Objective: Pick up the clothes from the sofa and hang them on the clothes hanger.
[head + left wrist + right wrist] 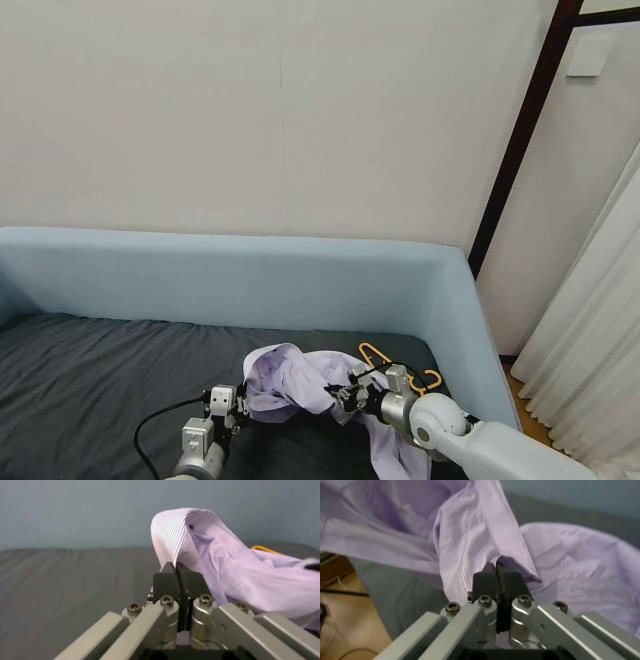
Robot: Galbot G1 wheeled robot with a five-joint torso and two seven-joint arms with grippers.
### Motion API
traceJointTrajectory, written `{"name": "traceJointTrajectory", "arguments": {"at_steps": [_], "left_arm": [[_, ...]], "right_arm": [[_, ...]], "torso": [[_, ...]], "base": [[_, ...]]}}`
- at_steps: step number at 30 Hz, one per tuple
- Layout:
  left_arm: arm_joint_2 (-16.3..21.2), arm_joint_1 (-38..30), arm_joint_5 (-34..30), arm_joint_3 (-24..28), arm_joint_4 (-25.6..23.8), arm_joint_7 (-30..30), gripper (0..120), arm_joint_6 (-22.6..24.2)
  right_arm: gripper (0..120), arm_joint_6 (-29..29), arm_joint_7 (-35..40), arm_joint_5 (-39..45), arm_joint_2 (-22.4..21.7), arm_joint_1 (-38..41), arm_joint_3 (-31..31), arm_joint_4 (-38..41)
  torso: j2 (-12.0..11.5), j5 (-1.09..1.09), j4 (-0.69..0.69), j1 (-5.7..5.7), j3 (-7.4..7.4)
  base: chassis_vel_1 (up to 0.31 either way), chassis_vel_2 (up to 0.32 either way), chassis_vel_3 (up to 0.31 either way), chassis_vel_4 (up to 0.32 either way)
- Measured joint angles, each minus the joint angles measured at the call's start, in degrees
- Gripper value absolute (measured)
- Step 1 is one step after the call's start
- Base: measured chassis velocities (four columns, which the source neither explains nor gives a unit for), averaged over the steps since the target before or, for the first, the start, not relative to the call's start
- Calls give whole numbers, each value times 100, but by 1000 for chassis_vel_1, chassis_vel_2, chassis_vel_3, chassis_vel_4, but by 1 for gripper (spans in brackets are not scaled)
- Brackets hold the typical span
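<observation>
- Left gripper [176, 573] is pinching the lilac striped cotton shirt [225, 562].
- Right gripper [496, 573] is clamping its right fold, nearer the orange wire hanger [368, 347] at the right end of the pale-blue sofa [250, 280].

A pale blue sofa [250, 280] holds a dark grey seat cushion [90, 370] that spans its width. Toward the cushion's right end lies a crumpled lilac striped shirt [290, 385], part of it raised off the cushion. An orange hanger [375, 352] lies just beside the shirt, near the sofa's side wall [455, 320]
</observation>
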Motion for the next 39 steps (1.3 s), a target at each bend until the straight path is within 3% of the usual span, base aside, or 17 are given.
{"name": "traceJointTrajectory", "arguments": {"at_steps": [7, 12, 13, 17, 19, 20, 21, 22, 23, 26, 29, 34, 38, 39], "left_arm": [[422, -488, -3, -128, -35, 124, 0, -122], [1122, -1599, -474, -63, -30, 295, 0, -163], [1122, -1599, -474, -63, -30, 295, 0, -163], [1464, -3301, -1114, 616, 106, 500, 0, -24], [1448, -4186, -1389, 1290, 246, 535, 0, 7], [1448, -4186, -1389, 1290, 246, 535, 0, 7], [1311, -5047, -1653, 1893, 417, 553, 0, 40], [1221, -5431, -1789, 2128, 499, 561, 0, 57], [929, -6319, -2174, 2669, 740, 559, 0, 108], [709, -6749, -2368, 2933, 913, 551, 0, 140], [-8, -7650, -2668, 3436, 1538, 483, 0, 262], [-194, -7868, -2744, 3529, 1770, 397, 0, 365], [-8, -7624, -2744, 3361, 1453, 304, 0, 426], [159, -7378, -2702, 3159, 1198, 285, 0, 440]], "right_arm": [[0, 349, 180, 24, 62, 79, 759, 119], [0, 441, 334, 137, -98, 374, 1443, 347], [0, 441, 334, 137, -98, 374, 1443, 347], [0, 475, 553, 225, -260, 762, 1700, 514], [0, 501, 645, 221, -315, 918, 1726, 548], [0, 501, 645, 221, -315, 918, 1726, 548], [0, 512, 740, 219, -349, 1038, 1735, 573], [0, 515, 786, 220, -356, 1085, 1740, 581], [0, 522, 957, 239, -365, 1239, 1772, 585], [0, 522, 1064, 251, -367, 1339, 1785, 566], [0, 523, 1431, 320, -405, 1697, 1846, 423], [0, 511, 1597, 408, -608, 1911, 1858, 466], [0, 485, 1752, 542, -918, 1782, 1911, 920], [0, 456, 1897, 630, -1154, 1542, 2008, 1340]], "torso": [[0, -2, 0, 0, 0], [0, 0, 0, 1, 1], [0, 0, 0, 1, 1], [0, 2, 1, 1, 0], [0, 1, 3, 1, 1], [0, 1, 3, 1, 1], [0, -4, 3, 1, 1], [-1, -3, 0, 2, 1], [0, 6, -2, 2, 0], [0, 6, -4, 2, 1], [-1, 5, -5, 2, 1], [-1, 1, 0, 2, 1], [-1, 0, 2, 2, 1], [0, 0, 1, 1, 0]], "base": [[0, 0, 0, 0], [0, 0, 0, 0], [0, 0, 0, 0], [0, 0, 0, 0], [0, 0, 0, 0], [0, 0, 0, 0], [0, 0, 0, 0], [0, 0, 0, 0], [0, 0, 0, 0], [0, 0, 0, 0], [0, 0, 0, 0], [0, 0, 0, 0], [0, 0, 0, 0], [0, 0, 0, 0]]}}
